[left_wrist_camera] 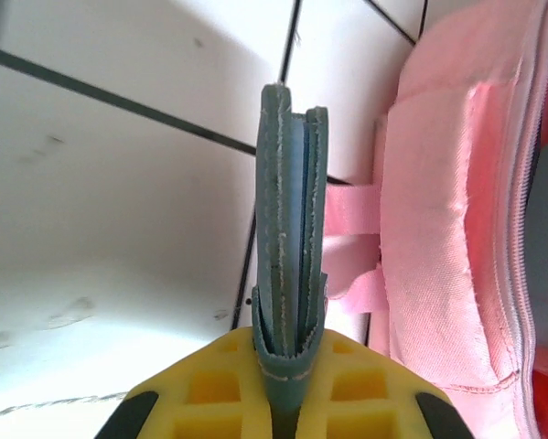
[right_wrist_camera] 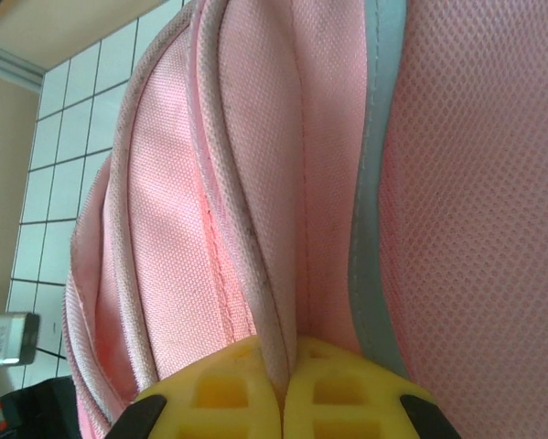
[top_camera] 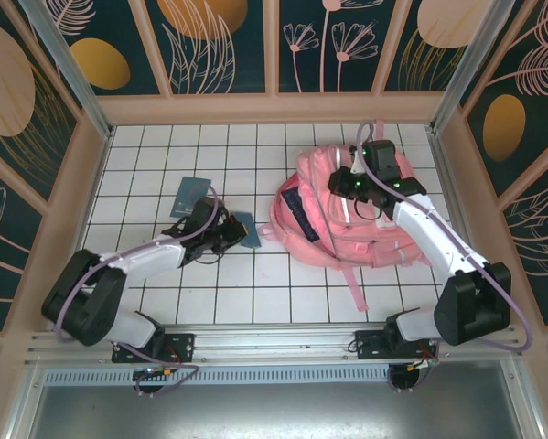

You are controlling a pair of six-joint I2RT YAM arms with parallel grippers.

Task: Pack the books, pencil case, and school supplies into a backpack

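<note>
Mounting rail (top_camera: 274, 340) nearest, along the bench's front edge. Bench (top_camera: 283, 293): white tile, dark grout, boxed on three sides by floral panels (top_camera: 219, 46). Backpack (top_camera: 370, 233) lies right of centre, mouth facing left, a navy book (top_camera: 296, 212) showing inside; open tile to the left and front. Left arm stretches low toward the mouth, its gripper (left_wrist_camera: 287, 393) clamped on a teal square (left_wrist_camera: 287, 238) held edge-up near the backpack. Right gripper (right_wrist_camera: 283, 380) is closed, pinching a backpack fold. Second square (top_camera: 189, 195) lies loose beyond the left arm.
</note>
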